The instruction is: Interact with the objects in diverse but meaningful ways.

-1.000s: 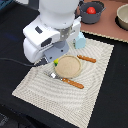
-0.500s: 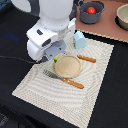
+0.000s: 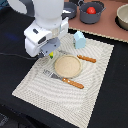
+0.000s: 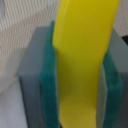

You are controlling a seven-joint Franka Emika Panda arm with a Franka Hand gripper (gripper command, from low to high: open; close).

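Your end effector (image 4: 80, 95) is clamped on the yellow plastic toy banana (image 4: 82, 60), left of centre in the exterior view. Keep it level and lower gently away from the round tan plate (image 3: 67, 65).

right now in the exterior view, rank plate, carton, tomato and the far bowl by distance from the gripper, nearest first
From the gripper, shut on the banana:
1. Plate, just beside it on the mat.
2. Carton, at the mat's far edge.
3. Tomato, inside the pot beyond the mat.
4. Bowl, at the view's far right edge.
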